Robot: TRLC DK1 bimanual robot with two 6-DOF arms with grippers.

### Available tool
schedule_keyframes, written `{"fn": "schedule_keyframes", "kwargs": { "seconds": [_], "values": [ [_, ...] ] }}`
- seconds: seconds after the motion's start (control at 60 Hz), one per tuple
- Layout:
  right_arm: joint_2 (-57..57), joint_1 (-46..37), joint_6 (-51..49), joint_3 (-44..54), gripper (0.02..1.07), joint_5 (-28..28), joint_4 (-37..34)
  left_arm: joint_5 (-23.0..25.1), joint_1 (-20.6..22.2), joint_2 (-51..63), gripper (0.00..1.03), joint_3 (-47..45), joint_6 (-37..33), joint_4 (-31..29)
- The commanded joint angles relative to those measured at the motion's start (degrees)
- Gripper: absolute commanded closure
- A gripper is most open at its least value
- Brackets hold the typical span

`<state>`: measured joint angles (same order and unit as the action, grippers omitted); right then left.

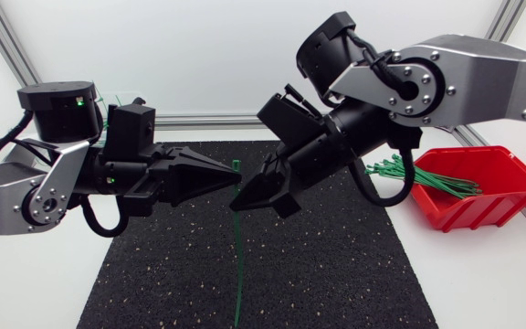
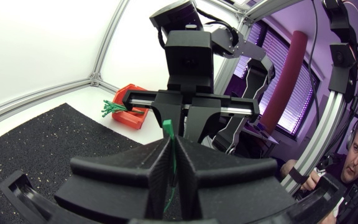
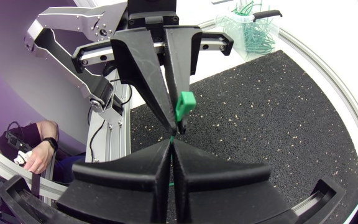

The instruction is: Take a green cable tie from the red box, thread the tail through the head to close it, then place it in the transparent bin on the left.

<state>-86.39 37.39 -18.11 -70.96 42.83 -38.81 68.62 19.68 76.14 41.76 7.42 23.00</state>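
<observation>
Over the black mat (image 1: 336, 265), the left gripper (image 1: 228, 174) and right gripper (image 1: 238, 202) meet tip to tip, each clamped shut on one green tie (image 1: 236, 265). The tie's head (image 3: 184, 106) stands just past the left fingers, and its tail trails down toward the mat. More ties (image 1: 418, 175) lie in the red box (image 1: 482, 210) at right. The clear bin (image 3: 229, 31) sits beyond the left arm.
</observation>
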Motion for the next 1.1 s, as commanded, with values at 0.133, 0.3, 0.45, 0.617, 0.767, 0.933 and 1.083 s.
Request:
{"fn": "schedule_keyframes", "kwargs": {
  "seconds": [0.133,0.3,0.45,0.617,0.767,0.933,1.083],
  "values": [
    [0.5,-0.6,-1.0,2.0,1.02,0.1,0.7,0.8,0.0,-0.3,0.97,0.3,-0.7,1.0],
    [1.2,-0.6,-0.8,2.0,1.02,0.0,1.2,0.8,0.0,-0.6,1.0,0.2,-0.7,1.0],
    [1.3,-0.6,-0.8,2.1,1.02,0.1,1.3,0.8,-0.1,-0.6,1.0,0.3,-0.6,1.0],
    [2.1,-0.6,-0.7,2.2,1.02,0.0,1.3,0.8,0.2,-0.6,1.0,0.8,-0.1,0.7],
    [3.4,-0.6,-0.6,2.5,1.02,0.1,1.2,0.9,0.2,-0.5,1.0,2.2,2.0,0.4],
    [6.1,-1.6,-0.6,2.5,0.81,0.0,0.7,0.8,0.1,-0.3,1.0,5.4,7.8,0.4],
    [9.8,-3.2,-0.9,2.3,0.6,-0.1,-1.4,0.2,-0.3,1.2,1.0,8.6,13.6,0.3]
  ]
}}
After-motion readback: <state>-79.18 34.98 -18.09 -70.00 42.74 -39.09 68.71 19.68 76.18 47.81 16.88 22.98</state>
